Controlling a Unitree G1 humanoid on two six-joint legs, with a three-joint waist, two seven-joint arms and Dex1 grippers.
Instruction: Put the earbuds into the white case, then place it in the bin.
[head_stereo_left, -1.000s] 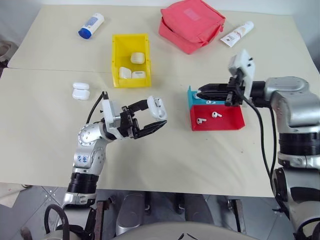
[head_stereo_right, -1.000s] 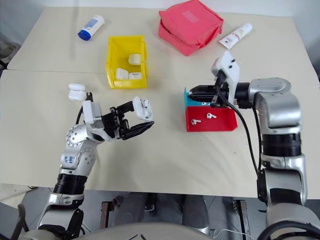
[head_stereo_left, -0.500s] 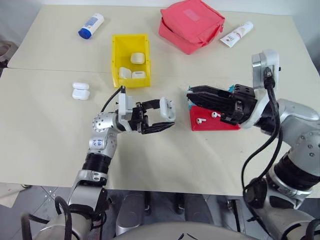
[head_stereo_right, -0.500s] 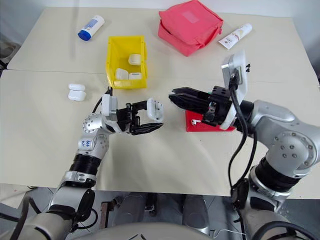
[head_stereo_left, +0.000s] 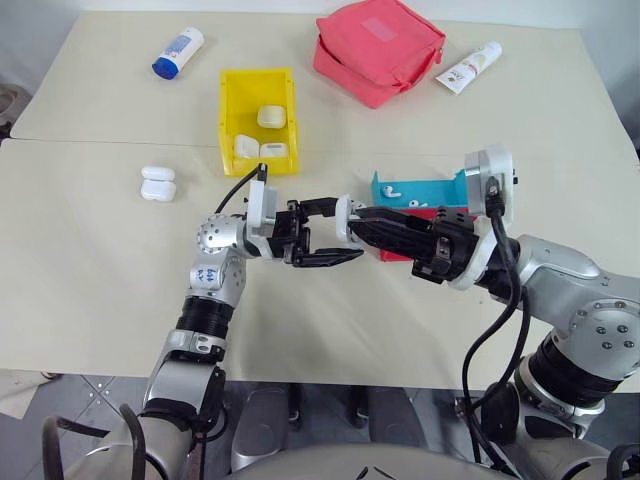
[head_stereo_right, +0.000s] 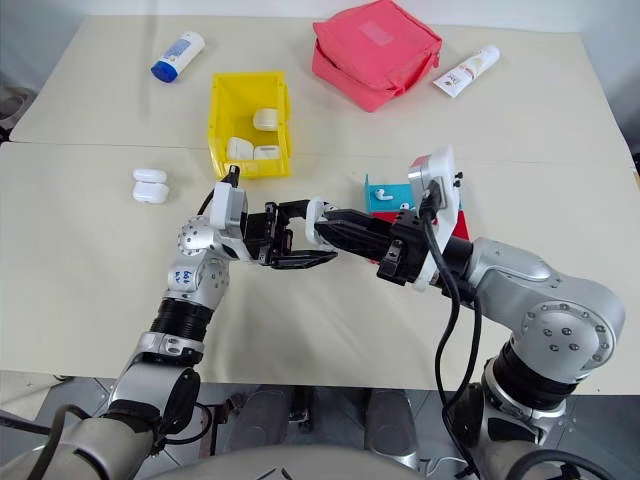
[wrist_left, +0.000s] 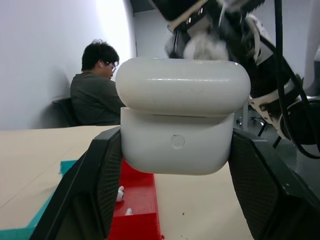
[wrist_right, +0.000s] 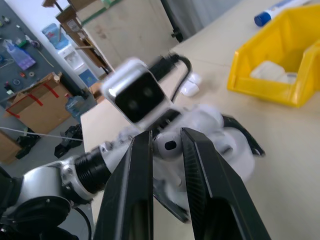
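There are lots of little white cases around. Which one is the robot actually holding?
The white case clamped in the left gripper, above the table. The others lie in the yellow bin or on the table beside it.

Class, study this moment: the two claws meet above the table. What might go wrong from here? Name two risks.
1. The right claw pinches a tiny earbud; it may slip out and fall to the table.
2. The case, gripped by the left claw, looks barely open in the left wrist view; the earbud may hit the lid rather than go in.
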